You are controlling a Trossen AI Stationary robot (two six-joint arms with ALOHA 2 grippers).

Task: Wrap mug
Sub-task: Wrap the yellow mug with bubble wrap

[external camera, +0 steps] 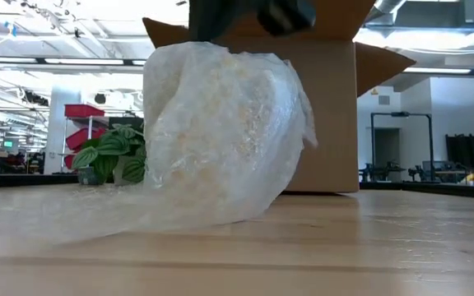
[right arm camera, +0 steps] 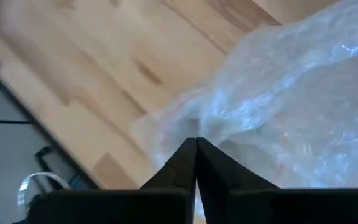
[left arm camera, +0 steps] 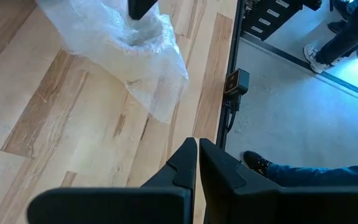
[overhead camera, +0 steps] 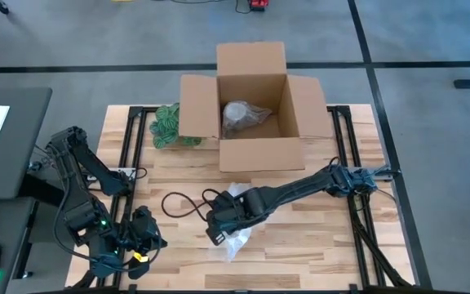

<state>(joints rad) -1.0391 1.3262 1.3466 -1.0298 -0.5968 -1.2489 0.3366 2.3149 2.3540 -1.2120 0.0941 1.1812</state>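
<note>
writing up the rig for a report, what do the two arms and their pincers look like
Both arms are dark, near-black jointed links. The left arm shows a small green light and a yellow tag near its pincer. A black cable loops by the right pincer. Each pincer ends in two dark, tapered, wedge-shaped fingers.

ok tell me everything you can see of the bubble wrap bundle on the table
The bubble wrap bundle is a clear, crinkled plastic mound, cloudy and whitish, with a loose flap trailing onto the wooden table. It sits in front of the open cardboard box. The right end effector is at its edge, fingers together. Its contents are hidden.
</note>
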